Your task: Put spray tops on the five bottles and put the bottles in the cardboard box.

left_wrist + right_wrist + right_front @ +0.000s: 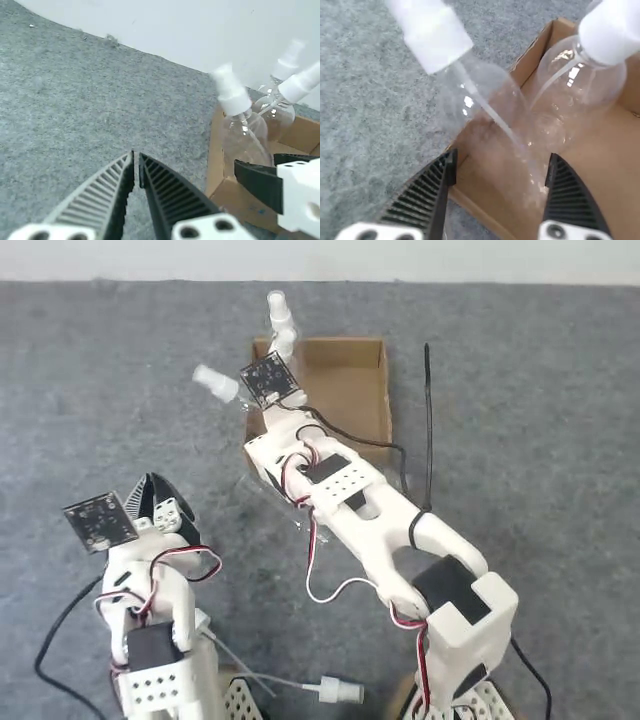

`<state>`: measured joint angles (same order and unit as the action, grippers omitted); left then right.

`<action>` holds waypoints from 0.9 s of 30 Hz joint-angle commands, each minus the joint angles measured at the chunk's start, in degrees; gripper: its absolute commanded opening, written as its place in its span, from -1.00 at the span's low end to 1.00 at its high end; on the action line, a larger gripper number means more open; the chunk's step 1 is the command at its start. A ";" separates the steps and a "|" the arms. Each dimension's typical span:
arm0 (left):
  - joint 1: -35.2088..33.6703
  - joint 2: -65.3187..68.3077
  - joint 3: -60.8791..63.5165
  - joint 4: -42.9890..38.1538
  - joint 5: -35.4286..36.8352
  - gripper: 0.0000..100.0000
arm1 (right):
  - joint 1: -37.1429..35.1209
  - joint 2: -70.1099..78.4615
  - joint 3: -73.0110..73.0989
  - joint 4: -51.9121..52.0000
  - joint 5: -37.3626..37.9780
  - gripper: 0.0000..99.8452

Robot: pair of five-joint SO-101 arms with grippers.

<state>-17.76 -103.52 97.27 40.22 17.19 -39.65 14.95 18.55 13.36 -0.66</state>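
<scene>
- Covering the whole scene, the grey bench (540, 390) carried both arms, the cardboard box (345, 390) and two loose parts.
- The right arm (370, 515) was stretched from its base toward the near left corner of the box.
- The left arm (150, 590) was folded close to its own base, well apart from the box.
- The box lay open on the far side of the bench, with its brown floor bare on the right half.
- The right pincer (500, 162) was still open around the tilted bottle (485, 100) at its lower body, one finger on each side.
- This clear bottle already wore a white spray top and leaned outward over the left wall of the box.
- The left pincer (136, 155) was pressed almost together, with nothing between its fingers, above bare bench.
- A standing bottle (575, 75), also capped, was inside the box at its far left corner, just beside the tilted one.
- A loose spray top (335, 692) with its thin tube lay on the bench between the two arm bases.
</scene>
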 commanded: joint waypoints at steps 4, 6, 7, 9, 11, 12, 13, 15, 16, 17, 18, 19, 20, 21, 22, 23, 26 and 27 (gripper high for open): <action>-0.44 -0.70 -0.75 -1.93 -0.35 -0.98 | 1.54 -0.75 -4.40 -0.31 -0.70 -0.54; -0.44 -0.70 -0.75 -1.93 -0.35 -0.98 | 1.54 -0.75 -4.40 -0.13 -0.70 -0.55; -0.44 -0.70 -0.75 -1.93 -0.35 -0.98 | 1.54 -0.75 -4.40 -0.13 -0.70 -0.55; -0.44 -0.70 -0.75 -1.93 -0.35 -0.98 | 1.54 -0.66 -4.40 -0.04 -0.70 -0.55; -0.44 -0.70 -0.75 -1.93 -0.35 -0.98 | 1.54 -0.66 -4.31 -0.04 -0.70 -0.55; -0.44 -0.70 -0.75 -1.93 -0.35 -0.98 | 1.54 -0.57 -4.31 -0.04 -0.70 -0.55; -0.44 -0.70 -0.75 -1.93 -0.35 -0.98 | 1.54 -0.57 -4.31 -0.04 -0.70 -0.55; -0.44 -0.70 -0.75 -1.93 -0.35 -0.98 | 1.45 0.22 -4.31 -0.31 -0.70 -0.55; -0.44 -0.70 -0.75 -1.93 -0.35 -0.98 | 1.45 0.75 -4.40 -0.31 -0.70 -0.55; -0.44 -0.70 -0.75 -1.93 -0.35 -0.98 | 1.36 1.36 -4.57 -0.31 -0.70 -0.55; -0.44 -0.70 -0.75 -1.93 -0.35 -0.98 | 1.27 1.89 -4.66 -0.40 -0.62 -0.55; -0.44 -0.70 -0.75 -1.93 -0.35 -0.98 | 1.27 2.07 -4.75 -0.40 -0.62 -0.55; -0.44 -0.70 -0.75 -1.93 -0.35 -0.98 | 1.27 2.33 -4.75 -0.40 -0.53 -0.57; -0.44 -0.70 -0.75 -1.93 -0.35 -0.98 | 1.27 2.33 -4.75 -0.40 -0.35 -0.62; -0.44 -0.70 -0.75 -1.93 -0.35 -0.98 | 1.36 2.33 -4.75 -0.40 -0.35 -0.67; -0.44 -0.70 -0.75 -1.93 -0.35 -0.98 | 1.45 2.33 -4.84 -0.48 -0.35 -0.74; -0.44 -0.70 -0.75 -1.93 -0.35 -0.98 | 1.63 2.51 -5.63 -0.84 -0.18 -0.90; -0.44 -0.70 -0.75 -1.93 -0.35 -0.98 | 1.71 2.51 -5.80 -0.75 -0.18 -0.93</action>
<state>-17.93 -103.52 97.27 40.22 17.19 -38.15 17.67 16.62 13.36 -0.66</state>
